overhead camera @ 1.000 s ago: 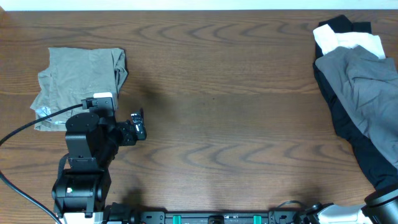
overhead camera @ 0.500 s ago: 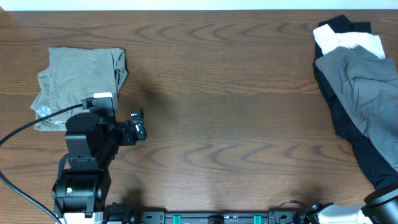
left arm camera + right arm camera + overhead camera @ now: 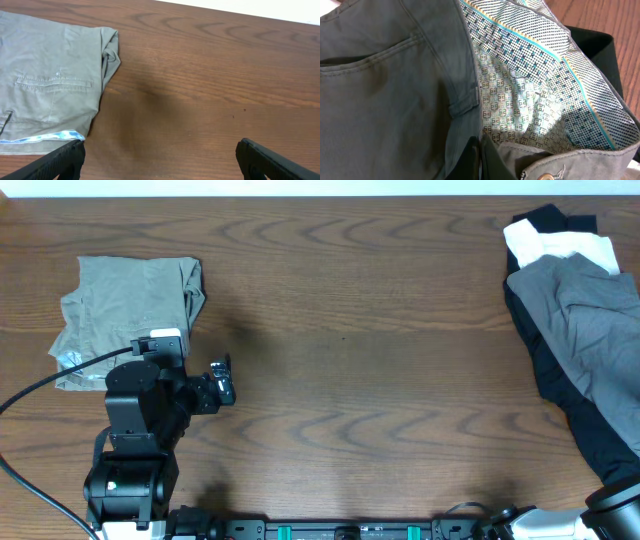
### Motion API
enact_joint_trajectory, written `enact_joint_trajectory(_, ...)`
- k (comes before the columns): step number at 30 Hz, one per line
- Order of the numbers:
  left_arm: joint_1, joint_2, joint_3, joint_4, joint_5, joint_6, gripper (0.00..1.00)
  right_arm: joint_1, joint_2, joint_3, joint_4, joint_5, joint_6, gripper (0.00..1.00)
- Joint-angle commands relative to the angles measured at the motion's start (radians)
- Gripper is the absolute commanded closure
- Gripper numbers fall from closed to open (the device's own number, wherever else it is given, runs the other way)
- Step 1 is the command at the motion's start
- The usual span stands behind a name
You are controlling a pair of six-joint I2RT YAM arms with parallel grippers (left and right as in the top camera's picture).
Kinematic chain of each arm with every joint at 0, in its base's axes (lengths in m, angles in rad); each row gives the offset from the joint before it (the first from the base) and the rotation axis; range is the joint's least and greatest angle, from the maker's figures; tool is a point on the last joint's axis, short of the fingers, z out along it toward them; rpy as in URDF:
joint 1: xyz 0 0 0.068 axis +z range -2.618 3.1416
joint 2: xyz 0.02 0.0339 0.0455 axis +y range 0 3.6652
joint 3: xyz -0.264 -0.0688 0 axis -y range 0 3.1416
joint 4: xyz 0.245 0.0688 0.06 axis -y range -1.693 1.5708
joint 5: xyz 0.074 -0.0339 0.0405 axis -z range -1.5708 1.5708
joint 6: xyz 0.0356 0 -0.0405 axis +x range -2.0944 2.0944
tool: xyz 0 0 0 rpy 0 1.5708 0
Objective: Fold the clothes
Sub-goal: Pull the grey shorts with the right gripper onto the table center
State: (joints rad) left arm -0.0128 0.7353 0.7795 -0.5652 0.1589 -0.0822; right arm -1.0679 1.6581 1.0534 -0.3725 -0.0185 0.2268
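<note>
Lying folded at the left end of the worktop [image 3: 370,340], the khaki shorts [image 3: 128,315] form a rough square, bunched along the right edge. Just right of them and nearer the robot, the left hand [image 3: 222,380] is over bare wood, apart from the cloth. Its wrist view shows both fingers [image 3: 60,161] spread wide with nothing between them, and the khaki shorts' pocket seam and pale hem ahead to the left. At the right end lies a loose pile: a white garment [image 3: 565,248] at the far edge, a black garment [image 3: 545,380] underneath and showing along the left side, and crumpled grey shorts [image 3: 585,320] on top. The right hand [image 3: 481,147] is close in on the grey shorts, its dark fingertips low among the folds beside the opened waistband. The dotted lining [image 3: 535,100] faces up, and a metal button [image 3: 546,176] sits just to the right. These fingers pinch the cloth.
</note>
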Motion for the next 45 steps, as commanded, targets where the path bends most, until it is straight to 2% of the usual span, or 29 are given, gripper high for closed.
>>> enact_joint_trajectory(1, 0.006, 0.002, 0.018, 0.001, 0.016, -0.009, 0.02, 0.009, -0.012, 0.014, 0.003, -0.014, 0.005, 0.99)
enact_joint_trajectory(9, 0.006, 0.002, 0.018, 0.001, 0.016, -0.009, 0.02, 0.071, -0.086, 0.050, 0.056, -0.459, -0.023, 0.99)
enact_joint_trajectory(13, 0.006, 0.002, 0.018, 0.001, 0.016, -0.010, 0.02, 0.223, -0.182, 0.106, 0.026, -0.599, -0.031, 0.99)
enact_joint_trajectory(18, 0.006, 0.002, 0.018, 0.000, 0.016, -0.010, 0.02, 0.562, -0.305, 0.138, -0.082, -0.691, -0.106, 0.99)
enact_joint_trajectory(23, 0.006, 0.002, 0.018, -0.006, 0.016, -0.010, 0.02, 0.966, -0.338, 0.138, -0.214, -0.662, -0.257, 0.99)
enact_joint_trajectory(27, 0.006, 0.002, 0.018, -0.006, 0.016, -0.010, 0.02, 1.223, -0.322, 0.137, -0.272, -0.383, -0.269, 0.99)
enact_joint_trajectory(30, 0.006, 0.002, 0.018, -0.006, 0.016, -0.010, 0.02, 1.336, -0.320, 0.138, -0.238, -0.214, -0.270, 0.99)
enact_joint_trajectory(38, 0.006, 0.002, 0.018, -0.007, 0.017, -0.010, 0.02, 1.370, -0.321, 0.138, -0.085, -0.207, -0.269, 0.99)
enact_joint_trajectory(45, 0.006, 0.002, 0.018, -0.006, 0.016, -0.010, 0.02, 1.387, -0.317, 0.138, -0.057, -0.367, -0.270, 0.99)
